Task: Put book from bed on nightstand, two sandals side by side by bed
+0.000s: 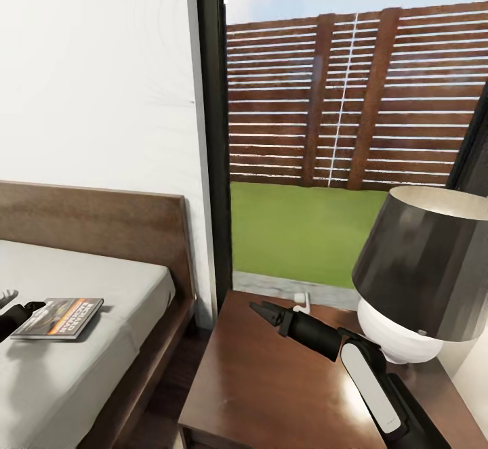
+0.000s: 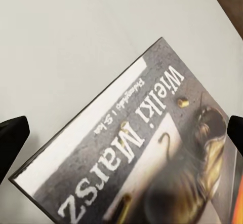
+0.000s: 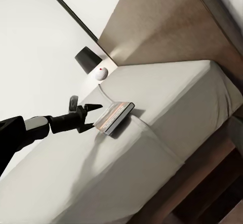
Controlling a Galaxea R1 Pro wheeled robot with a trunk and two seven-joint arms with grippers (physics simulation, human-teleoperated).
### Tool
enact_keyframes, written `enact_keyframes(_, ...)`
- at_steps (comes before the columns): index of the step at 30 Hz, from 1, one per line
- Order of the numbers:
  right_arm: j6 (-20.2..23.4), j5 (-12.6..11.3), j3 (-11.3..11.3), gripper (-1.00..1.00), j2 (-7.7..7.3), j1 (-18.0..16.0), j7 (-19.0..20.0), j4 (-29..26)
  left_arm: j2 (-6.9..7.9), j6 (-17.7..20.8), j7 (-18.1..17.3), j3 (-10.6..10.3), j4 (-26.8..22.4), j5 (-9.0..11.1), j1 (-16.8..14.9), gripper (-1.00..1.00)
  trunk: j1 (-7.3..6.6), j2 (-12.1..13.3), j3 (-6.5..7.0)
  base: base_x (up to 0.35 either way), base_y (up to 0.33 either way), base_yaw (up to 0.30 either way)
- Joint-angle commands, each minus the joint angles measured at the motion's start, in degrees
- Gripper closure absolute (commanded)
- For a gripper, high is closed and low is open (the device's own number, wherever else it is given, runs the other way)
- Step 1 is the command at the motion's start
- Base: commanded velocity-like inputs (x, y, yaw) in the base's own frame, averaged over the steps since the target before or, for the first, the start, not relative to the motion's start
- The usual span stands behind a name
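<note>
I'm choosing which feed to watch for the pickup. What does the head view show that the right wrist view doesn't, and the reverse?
Head view alone: the glossy dark-brown nightstand below the right gripper, the slatted brown fence and grass.

Right wrist view alone: a second black-shaded lamp beyond the bed, and the open left gripper reaching for the book.

Both: the thin orange-banded paperback book on the light-grey mattress, and the dark wooden headboard.

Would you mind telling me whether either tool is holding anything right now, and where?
Nothing is held. The left tool is open at the book, which lies flat on the bed; the right tool hovers empty above the nightstand.
</note>
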Motion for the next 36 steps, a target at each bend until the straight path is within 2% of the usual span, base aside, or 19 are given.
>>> enact_keyframes(1,0.44,-0.54,0.04,-1.00,-0.03,-0.03,-0.13,-0.02,0.02,0.58,0.06,-0.67,0.10,0.33,0.04,-1.00,-0.01,-0.02,-0.07,-0.002,-0.003,0.000)
enact_keyframes(36,0.44,-0.54,0.04,-1.00,-0.03,-0.06,-0.13,-0.02,0.08,-0.44,0.14,-0.58,0.19,0.24,0.05,-1.00,-0.01,-0.02,-0.07,0.000,0.000,0.000)
